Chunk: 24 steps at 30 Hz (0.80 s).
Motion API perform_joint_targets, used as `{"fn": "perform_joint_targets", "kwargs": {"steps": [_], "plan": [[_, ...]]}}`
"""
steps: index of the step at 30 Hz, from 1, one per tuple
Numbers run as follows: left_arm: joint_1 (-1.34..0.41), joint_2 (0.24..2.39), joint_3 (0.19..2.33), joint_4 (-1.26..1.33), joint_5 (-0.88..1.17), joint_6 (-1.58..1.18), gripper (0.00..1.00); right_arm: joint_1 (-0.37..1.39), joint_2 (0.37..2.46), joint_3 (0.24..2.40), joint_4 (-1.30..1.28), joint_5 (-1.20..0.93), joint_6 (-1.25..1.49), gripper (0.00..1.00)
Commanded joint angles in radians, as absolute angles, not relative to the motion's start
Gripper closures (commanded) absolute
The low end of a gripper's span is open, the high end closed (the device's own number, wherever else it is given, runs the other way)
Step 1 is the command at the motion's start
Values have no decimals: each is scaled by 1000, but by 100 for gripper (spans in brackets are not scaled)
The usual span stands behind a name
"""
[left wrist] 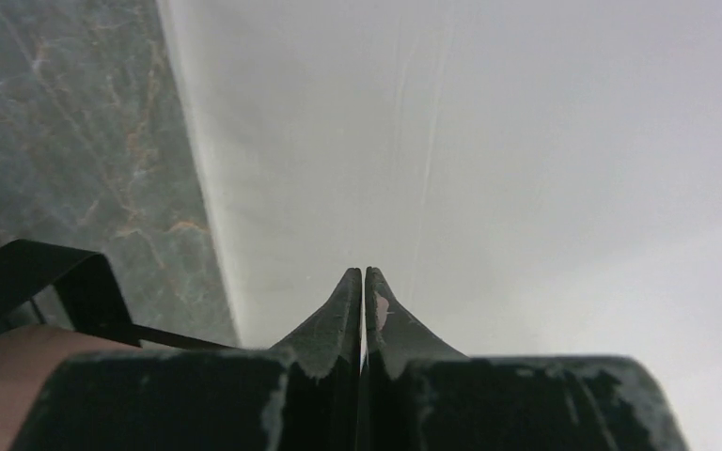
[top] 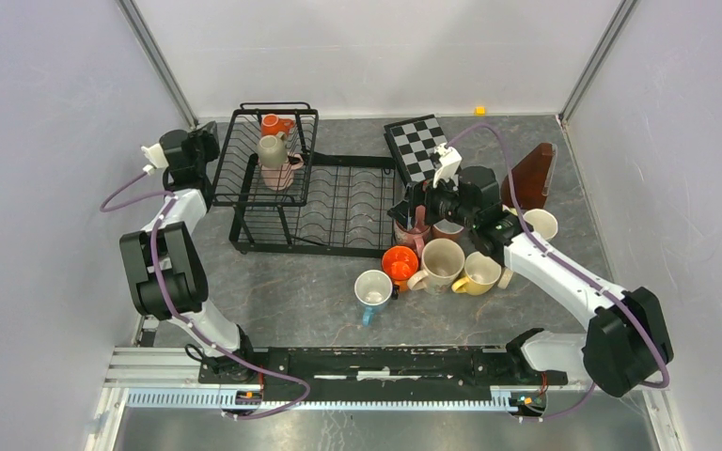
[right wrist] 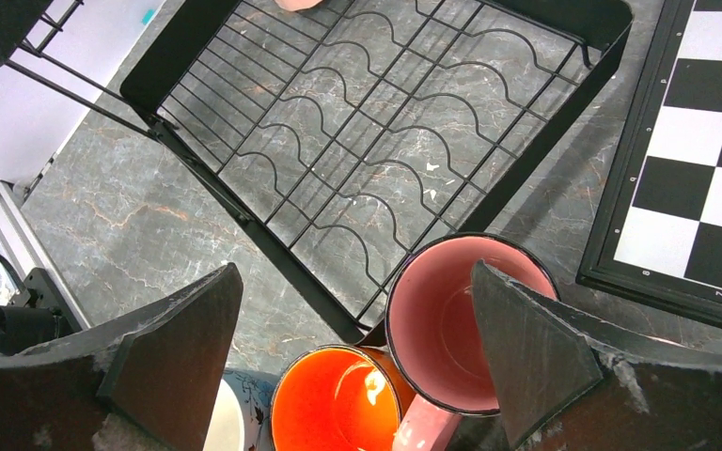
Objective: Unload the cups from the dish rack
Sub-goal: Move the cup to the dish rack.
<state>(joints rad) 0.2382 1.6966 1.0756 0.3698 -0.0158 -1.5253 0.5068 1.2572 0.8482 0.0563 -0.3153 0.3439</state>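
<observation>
My left pincer (left wrist: 364,279) is shut. Its two scuffed black wedge fingers meet tip to tip with nothing between them, facing a plain pale wall beside the tall basket end of the black wire dish rack (top: 244,178). That basket holds three handled ceramic cups: an orange cup (top: 273,123), a grey-beige cup (top: 272,150) and a pale pink cup (top: 280,172).

My right pincer (right wrist: 353,271) is spread wide and grips nothing. It hovers over a dark-rimmed pink cup (right wrist: 451,324) and a glossy orange mug (right wrist: 334,404). Both stand mouth up on the grey veined table (top: 282,291), just beside a corner of the rack's flat tray with its wavy wires. A cream cup (top: 442,261), a yellow cup (top: 479,272) and a white cup (top: 373,288) cluster nearby. A checkerboard (top: 414,146) lies beside the tray.
</observation>
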Motion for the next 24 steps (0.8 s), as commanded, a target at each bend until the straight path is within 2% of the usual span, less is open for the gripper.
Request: {"fn": "perform_joint_targets", "kwargs": {"steps": [1,11,24], "plan": [[205,1835,902,411,-5,-1613,91,519,1272,853,101,-327,337,2],[211,1805,865,421,-23,-1600,92,529,1270,857,87,-321,327,2],[230,1717,938,287,-69,-1522,92,538,1258,853,89,-314,327,2]]}}
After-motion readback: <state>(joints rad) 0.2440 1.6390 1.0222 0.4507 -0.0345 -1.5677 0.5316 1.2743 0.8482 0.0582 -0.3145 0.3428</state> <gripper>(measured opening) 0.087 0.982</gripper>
